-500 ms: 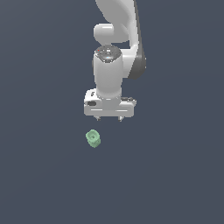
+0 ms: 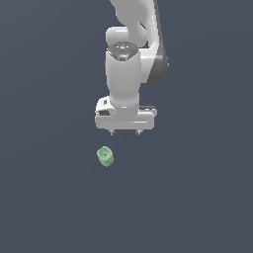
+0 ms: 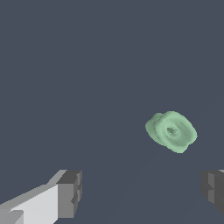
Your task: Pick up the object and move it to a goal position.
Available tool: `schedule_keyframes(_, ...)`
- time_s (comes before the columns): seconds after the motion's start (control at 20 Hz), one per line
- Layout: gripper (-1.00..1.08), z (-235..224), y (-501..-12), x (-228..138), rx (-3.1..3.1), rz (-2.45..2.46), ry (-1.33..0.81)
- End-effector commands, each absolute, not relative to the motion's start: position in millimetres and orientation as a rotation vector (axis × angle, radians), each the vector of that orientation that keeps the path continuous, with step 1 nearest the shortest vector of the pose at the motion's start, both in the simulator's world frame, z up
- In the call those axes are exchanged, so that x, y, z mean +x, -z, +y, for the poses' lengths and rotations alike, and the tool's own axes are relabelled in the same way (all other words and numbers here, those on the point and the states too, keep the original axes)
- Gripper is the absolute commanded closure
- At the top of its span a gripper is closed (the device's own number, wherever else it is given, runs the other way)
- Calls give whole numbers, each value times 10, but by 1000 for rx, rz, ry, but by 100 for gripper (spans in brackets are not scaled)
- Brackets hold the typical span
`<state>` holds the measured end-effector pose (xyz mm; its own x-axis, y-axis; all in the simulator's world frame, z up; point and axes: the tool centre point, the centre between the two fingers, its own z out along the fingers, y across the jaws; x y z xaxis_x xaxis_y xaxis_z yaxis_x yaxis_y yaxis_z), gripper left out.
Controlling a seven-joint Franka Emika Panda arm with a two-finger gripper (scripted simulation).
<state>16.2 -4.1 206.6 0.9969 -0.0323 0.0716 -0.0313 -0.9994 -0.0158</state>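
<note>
My gripper (image 2: 125,132) hangs with its 2 fingers spread wide and nothing between them; in the wrist view I see 1 dark finger pad (image 3: 70,194) on one side and the other at the far edge of the picture, with bare floor in the gap. In the exterior view only the 2 short fingertips (image 2: 112,132) poke out beneath the white hand, which points straight down under the arm (image 2: 129,64). The object (image 2: 105,156), a small light-green stubby piece, lies on the dark grey floor (image 2: 49,197), below the gripper and a little toward the exterior view's left, apart from both fingers. From the wrist view I see the object (image 3: 171,131) standing upright, its ringed, flanged end facing the camera, off-centre nearer to 1 finger than to the other.
</note>
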Motion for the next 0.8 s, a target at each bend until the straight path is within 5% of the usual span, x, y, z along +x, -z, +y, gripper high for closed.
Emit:
schedule_keyframes(0.0, -92, -19, -2109, 172, -3120, 56, 119)
schedule_keyframes(0.75, -92, -166, -1939, 215, -3131, -123, 100)
